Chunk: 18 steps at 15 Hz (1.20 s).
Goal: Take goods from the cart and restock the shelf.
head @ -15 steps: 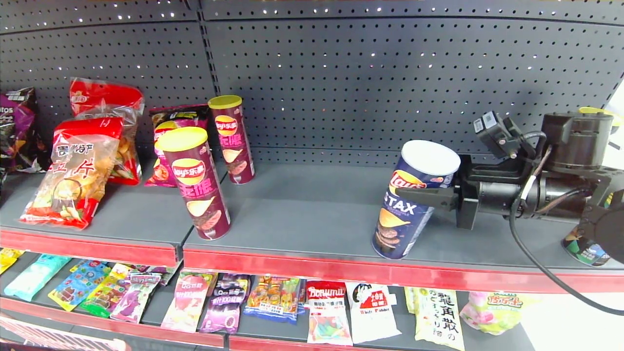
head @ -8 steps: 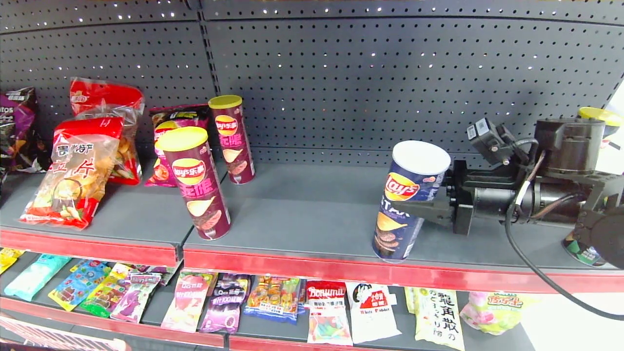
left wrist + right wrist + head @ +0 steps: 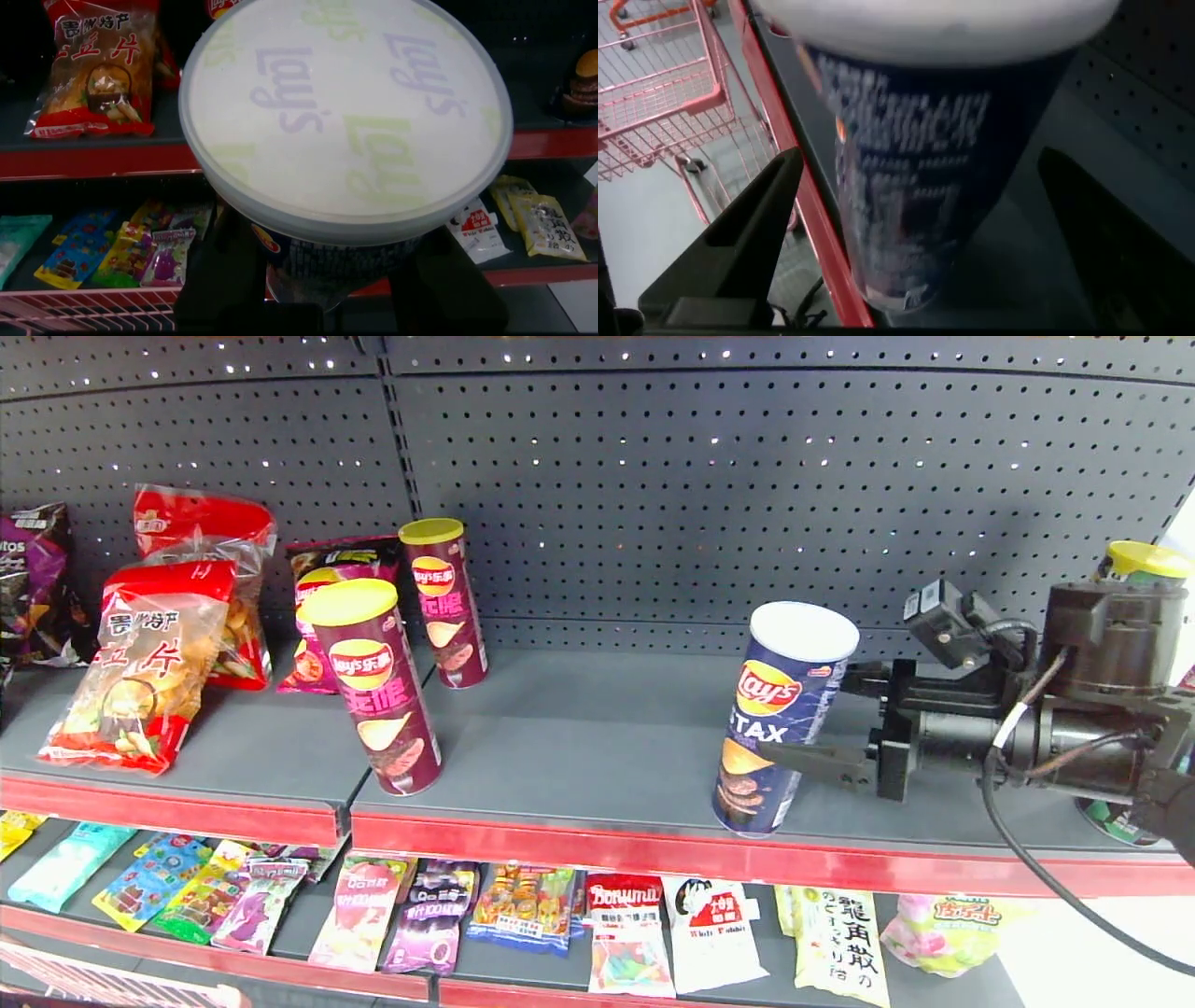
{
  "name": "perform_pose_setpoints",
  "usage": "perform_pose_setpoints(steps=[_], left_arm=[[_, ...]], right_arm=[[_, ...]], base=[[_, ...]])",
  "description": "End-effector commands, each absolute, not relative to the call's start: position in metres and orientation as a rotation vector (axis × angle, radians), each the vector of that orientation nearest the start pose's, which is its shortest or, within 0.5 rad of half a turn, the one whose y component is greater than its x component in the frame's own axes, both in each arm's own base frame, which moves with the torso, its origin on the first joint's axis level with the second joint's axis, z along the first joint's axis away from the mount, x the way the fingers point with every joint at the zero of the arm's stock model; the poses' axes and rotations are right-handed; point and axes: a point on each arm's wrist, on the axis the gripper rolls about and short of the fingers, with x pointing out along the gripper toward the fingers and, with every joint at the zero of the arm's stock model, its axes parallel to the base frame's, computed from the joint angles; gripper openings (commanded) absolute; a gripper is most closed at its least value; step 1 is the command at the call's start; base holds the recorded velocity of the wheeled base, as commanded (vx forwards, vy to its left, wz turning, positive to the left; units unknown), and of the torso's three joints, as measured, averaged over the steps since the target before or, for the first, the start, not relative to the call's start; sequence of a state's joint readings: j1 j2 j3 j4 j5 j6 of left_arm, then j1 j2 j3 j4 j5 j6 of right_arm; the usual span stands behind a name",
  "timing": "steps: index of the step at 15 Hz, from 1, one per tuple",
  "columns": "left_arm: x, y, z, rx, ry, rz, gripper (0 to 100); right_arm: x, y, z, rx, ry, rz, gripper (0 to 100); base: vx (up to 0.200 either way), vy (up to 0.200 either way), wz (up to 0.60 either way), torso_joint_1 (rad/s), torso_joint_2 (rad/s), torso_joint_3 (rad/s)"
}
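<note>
Blue with a white lid, the chip can [image 3: 782, 728] stands on the grey shelf [image 3: 579, 747] near its red front edge. Its long axis is close to vertical, lid up, with the top leaning slightly toward the right gripper [image 3: 808, 714]. That gripper is released: its 2 fingers sit wide apart, 1 on each side of the can, with gaps visible. The left gripper [image 3: 332, 285] clasps a second can [image 3: 346, 140], lid toward its wrist camera, out in front of the shelf.
</note>
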State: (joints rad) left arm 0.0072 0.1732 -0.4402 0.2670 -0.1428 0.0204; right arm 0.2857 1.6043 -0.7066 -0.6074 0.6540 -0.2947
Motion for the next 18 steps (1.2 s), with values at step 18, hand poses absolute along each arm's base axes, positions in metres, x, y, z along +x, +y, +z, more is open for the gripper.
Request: perform_pose_setpoints(steps=[18], left_arm=[[-0.041, -0.004, 0.169, 0.019, 0.012, -0.164, 0]], right_arm=[[0.125, 0.081, 0.194, -0.061, 0.03, 0.654, 100]], base=[[0.0, 0.0, 0.0, 0.0, 0.0, 0.0]])
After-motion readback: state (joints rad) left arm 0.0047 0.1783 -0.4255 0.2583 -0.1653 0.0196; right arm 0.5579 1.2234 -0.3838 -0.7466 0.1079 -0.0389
